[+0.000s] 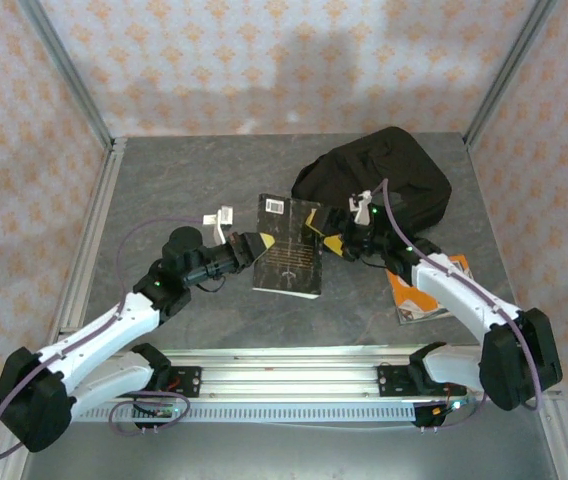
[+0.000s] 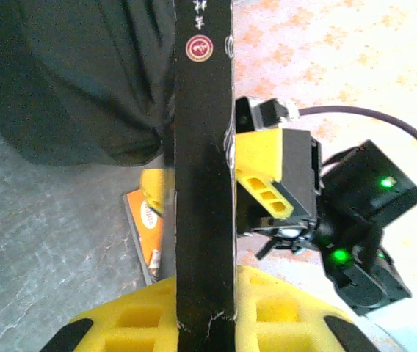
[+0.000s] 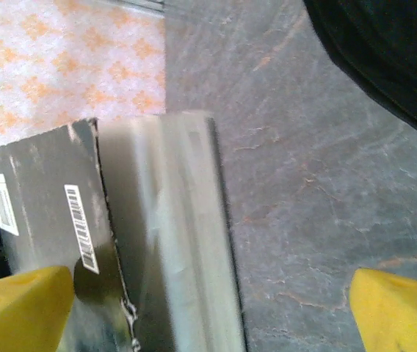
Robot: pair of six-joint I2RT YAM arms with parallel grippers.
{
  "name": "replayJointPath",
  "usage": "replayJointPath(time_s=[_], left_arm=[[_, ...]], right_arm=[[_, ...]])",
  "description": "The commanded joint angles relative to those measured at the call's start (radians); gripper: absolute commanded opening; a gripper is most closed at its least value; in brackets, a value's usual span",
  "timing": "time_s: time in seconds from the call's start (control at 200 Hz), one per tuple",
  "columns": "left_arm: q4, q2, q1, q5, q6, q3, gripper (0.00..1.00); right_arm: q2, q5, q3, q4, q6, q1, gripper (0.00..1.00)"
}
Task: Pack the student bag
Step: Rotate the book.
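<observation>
The left gripper [image 1: 251,247] sits just left of the table's [image 1: 164,180] middle. It is closed on the near left edge of a black book [image 1: 289,250]. From its wrist camera, the book's spine [image 2: 205,147] runs straight up between the yellow fingers [image 2: 120,323], which press on either side of it. The book is at the centre of the table, its barcoded cover up, and it looks lifted and tilted rather than lying flat.

At the book's 3 o'clock edge is the right gripper [image 1: 325,230], with its jaws spread wide. In its wrist view one yellow finger [image 3: 17,308] lies against the barcoded cover [image 3: 47,213]. The other finger is well out over bare grey table, so the book's corner is inside the gap but is not clamped. The left wrist camera looks across at this gripper [image 2: 274,183], whose yellow pad is just beside the book's face.

The student bag [image 1: 389,175] lies at about 1 o'clock on the table, just beyond the right gripper. It is a slumped, rounded mound of black fabric, far larger than the book. I cannot tell whether its mouth is open or whether anything is inside.

At 4 o'clock an orange book [image 1: 424,295] lies flat on the table, partly under the right arm.
</observation>
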Motion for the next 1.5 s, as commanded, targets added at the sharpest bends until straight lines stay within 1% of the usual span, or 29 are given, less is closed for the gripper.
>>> replayJointPath(time_s=[0.0,0.05,0.06,0.085,0.265,0.37,0.54,0.595,0.686,0.766,0.806,0.876,0.926,0.996,1.056,1.151,1.181,1.261,1.301,1.326,1.366,1.371,1.396,1.401,1.436,1.496], left_arm=[[0.057,-0.04,-0.004,0.022,0.003,0.052,0.0],[0.064,-0.045,-0.004,0.02,-0.004,0.051,0.0],[0.066,-0.046,-0.004,0.021,-0.005,0.05,0.0],[0.075,-0.047,-0.005,0.019,-0.01,0.049,0.0],[0.131,-0.051,-0.006,0.025,-0.051,0.049,0.0],[0.11,-0.062,-0.005,0.023,-0.041,0.064,0.0],[0.082,-0.064,-0.005,0.009,-0.021,0.057,0.0],[0.092,-0.055,-0.005,0.008,-0.024,0.047,0.0],[0.099,-0.041,-0.005,0.006,-0.025,0.035,0.0],[0.094,-0.034,-0.006,0.002,-0.015,0.033,0.0],[0.087,-0.032,-0.006,-0.004,-0.009,0.032,0.0],[0.092,-0.02,-0.006,-0.009,-0.008,0.023,0.0],[0.101,-0.01,-0.006,-0.007,-0.014,0.017,0.0],[0.114,0.004,-0.005,-0.007,-0.017,0.009,0.0],[0.108,0.012,-0.006,-0.011,-0.014,0.006,0.0],[0.111,0.021,-0.005,-0.016,-0.016,-0.001,0.0],[0.112,0.024,-0.005,-0.017,-0.017,-0.002,0.0],[0.118,0.027,-0.005,-0.015,-0.024,-0.004,0.0],[0.119,0.024,-0.006,-0.014,-0.026,-0.004,0.0],[0.118,0.021,-0.005,-0.014,-0.026,-0.002,0.0],[0.108,0.013,-0.006,-0.013,-0.022,0.003,0.0],[0.106,0.011,-0.006,-0.013,-0.02,0.003,0.0],[0.093,0.002,-0.005,-0.015,-0.014,0.009,0.0],[0.09,0.001,-0.006,-0.015,-0.013,0.01,0.0],[0.068,-0.013,-0.006,-0.018,-0.002,0.019,0.0],[0.039,-0.038,-0.006,-0.018,0.015,0.033,0.0]], right_arm=[[0.013,-0.067,-0.028,0.199,0.094,0.002,0.97],[0.013,-0.074,-0.038,0.251,0.128,0.002,0.97],[0.013,-0.074,-0.04,0.261,0.133,0.002,0.99],[0.012,-0.074,-0.047,0.286,0.157,0.004,1.0],[0.03,-0.088,-0.077,0.445,0.277,0.026,1.0],[0.045,-0.111,-0.071,0.505,0.316,0.047,0.95],[0.029,-0.1,-0.062,0.508,0.325,0.055,0.86],[0.021,-0.103,-0.055,0.497,0.321,0.055,0.81],[0.007,-0.095,-0.048,0.464,0.31,0.055,0.64],[-0.015,-0.073,-0.045,0.413,0.285,0.056,0.52],[-0.027,-0.062,-0.044,0.386,0.269,0.056,0.49],[-0.038,-0.054,-0.042,0.357,0.245,0.056,0.46],[-0.039,-0.055,-0.038,0.333,0.232,0.056,0.42],[-0.07,-0.056,-0.035,0.32,0.224,0.056,0.34],[-0.077,-0.053,-0.036,0.313,0.221,0.056,0.24],[-0.086,-0.047,-0.041,0.312,0.22,0.058,0.14],[-0.086,-0.046,-0.042,0.309,0.218,0.058,0.12],[-0.086,-0.038,-0.042,0.292,0.205,0.057,0.12],[-0.087,-0.029,-0.04,0.268,0.188,0.058,0.16],[-0.087,-0.025,-0.036,0.248,0.171,0.058,0.23],[-0.087,-0.015,-0.027,0.197,0.133,0.057,0.4],[-0.089,-0.011,-0.023,0.181,0.122,0.057,0.43],[-0.089,0.0,-0.018,0.147,0.097,0.057,0.5],[-0.089,0.005,-0.014,0.133,0.087,0.057,0.52],[-0.094,0.03,-0.008,0.083,0.048,0.058,0.6],[-0.101,0.071,-0.01,0.02,-0.003,0.057,0.7]])
